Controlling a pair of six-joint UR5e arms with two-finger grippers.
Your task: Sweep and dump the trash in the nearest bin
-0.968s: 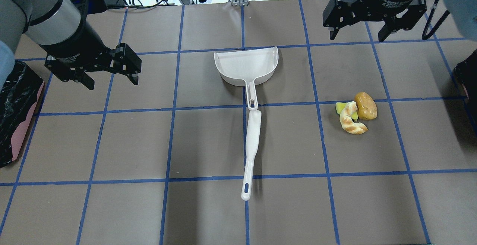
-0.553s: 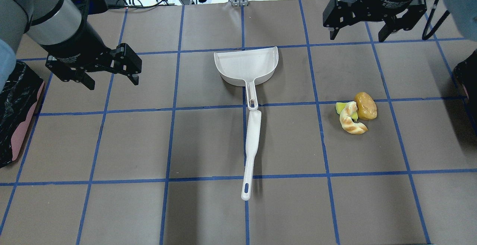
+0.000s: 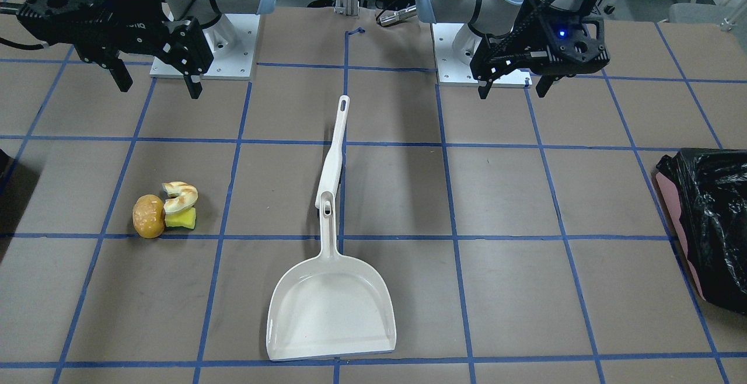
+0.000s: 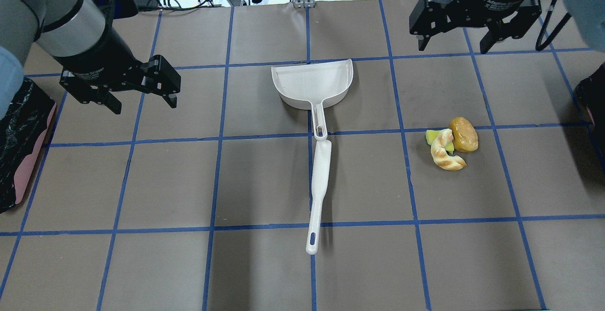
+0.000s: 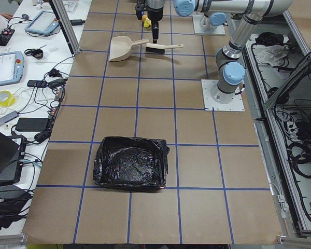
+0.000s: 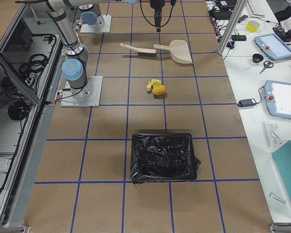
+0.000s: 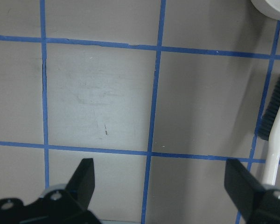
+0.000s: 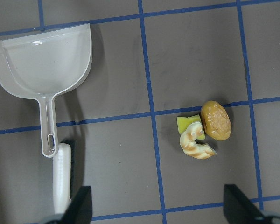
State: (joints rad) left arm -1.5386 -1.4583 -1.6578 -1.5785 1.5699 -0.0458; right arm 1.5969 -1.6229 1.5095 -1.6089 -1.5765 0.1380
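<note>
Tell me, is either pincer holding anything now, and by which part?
Nothing is held: the left pincer and the right pincer both hang open and empty.

Brush (image 4: 319,188) lies end-to-end with dustpan (image 4: 312,84); trash (image 4: 446,152) well apart, rightward.

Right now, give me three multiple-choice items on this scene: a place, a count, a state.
1. Relative to the dustpan, the food pieces lie: A) inside it; B) on the table toward the robot's right; C) toward the robot's left.
2. Food pieces in all: A) two; B) three; C) five.
3. The left hand and right hand are: A) both open, empty; B) both shut; C) one holding a food piece.
B: the pan is bare, the pile apart on that side. B: bun, ring pastry, yellow-green block. A: both spread wide above the table.
</note>
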